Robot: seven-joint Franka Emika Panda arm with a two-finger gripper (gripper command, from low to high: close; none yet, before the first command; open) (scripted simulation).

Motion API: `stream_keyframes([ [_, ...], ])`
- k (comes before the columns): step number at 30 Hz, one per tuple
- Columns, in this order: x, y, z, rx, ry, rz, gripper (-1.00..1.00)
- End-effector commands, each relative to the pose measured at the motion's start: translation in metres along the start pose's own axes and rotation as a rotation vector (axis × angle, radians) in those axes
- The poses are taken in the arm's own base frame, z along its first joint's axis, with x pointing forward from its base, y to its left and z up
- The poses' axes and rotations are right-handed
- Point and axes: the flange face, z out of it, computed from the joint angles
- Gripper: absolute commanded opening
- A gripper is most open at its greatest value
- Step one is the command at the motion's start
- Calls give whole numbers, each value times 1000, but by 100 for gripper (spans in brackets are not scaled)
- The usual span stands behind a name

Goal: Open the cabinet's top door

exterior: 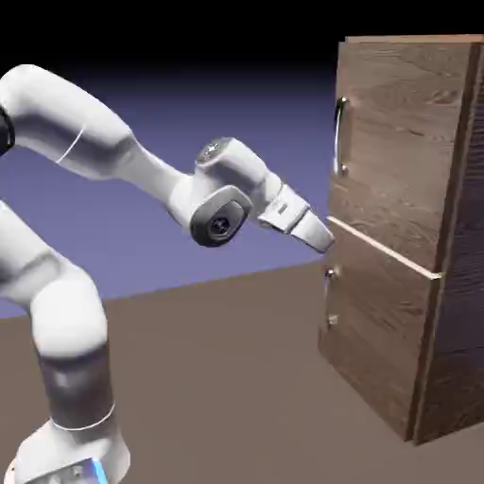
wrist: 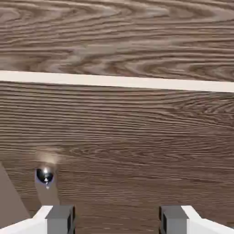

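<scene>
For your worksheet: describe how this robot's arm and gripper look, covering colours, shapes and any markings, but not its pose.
The arm is glossy white, built of thick rounded segments with thin seam lines and a dark grey round cap at one wrist joint. A blue glow shows near its base. The gripper is a white tapering wedge; the hand view shows its jaws white with small grey square fingertips.

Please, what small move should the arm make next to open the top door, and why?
Probably raise the gripper toward the silver bar handle of the top door. The fingers stand open and hold nothing, and they face the pale edge strip and the lower panel, so the handle lies well above them in the exterior view.
</scene>
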Motion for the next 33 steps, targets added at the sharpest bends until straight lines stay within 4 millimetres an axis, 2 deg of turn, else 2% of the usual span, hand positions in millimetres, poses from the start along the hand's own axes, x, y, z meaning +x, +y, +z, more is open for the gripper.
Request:
stream_keyframes([
  [1, 5, -2, -3, 9, 9, 55, 0],
  [9, 36, -15, -31, 100, 62, 490, 0],
  [17, 54, -26, -57, 220, 76, 910, 0],
  [25, 59, -38, -77, 356, 42, 1312, 0],
  [33, 53, -52, -89, 497, -44, 1696, 0],
])
